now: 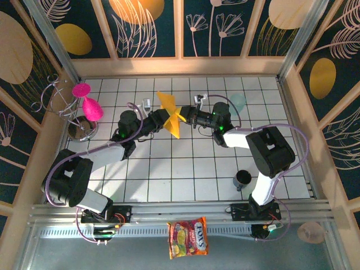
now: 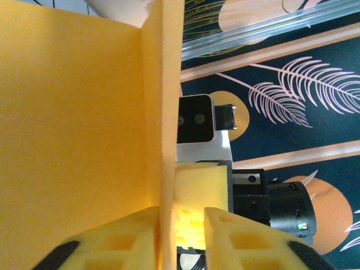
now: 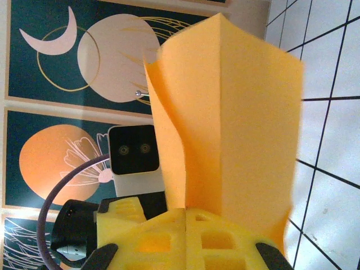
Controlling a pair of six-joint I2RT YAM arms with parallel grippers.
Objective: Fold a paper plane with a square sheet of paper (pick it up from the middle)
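A white-tiled surface (image 1: 169, 169) walled by dark botanical panels: above its middle the right gripper (image 1: 184, 116) is clamped on the upper edge of the orange-yellow sheet of paper (image 1: 170, 112), which hangs partly folded, clear of the tiles. Facing it, the left gripper (image 1: 163, 119) has its jaws narrow around a folded edge of the same sheet; whether it pinches cannot be told. A dark cup (image 1: 243, 179) stands near the right arm, and a red-and-yellow snack packet (image 1: 187, 237) lies beyond the front rail.
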